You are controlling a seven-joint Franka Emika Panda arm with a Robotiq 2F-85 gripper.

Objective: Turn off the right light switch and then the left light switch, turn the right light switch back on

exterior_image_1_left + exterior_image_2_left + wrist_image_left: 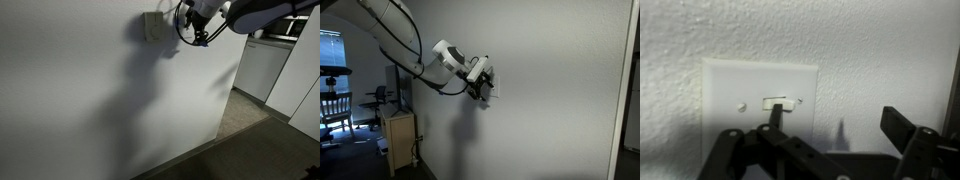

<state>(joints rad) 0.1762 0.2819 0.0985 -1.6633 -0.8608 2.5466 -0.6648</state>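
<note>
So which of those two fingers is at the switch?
The thin dark finger in front of the white plate, its tip just under the small switch. The other finger is off the plate, over bare wall.

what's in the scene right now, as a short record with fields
wall: white, textured
switch plate: white, mounted on the wall
switch: small lever at the plate's middle
gripper: open, up against the plate
finger: one tip at the switch; contact unclear
other finger: off the plate, over bare wall
</note>
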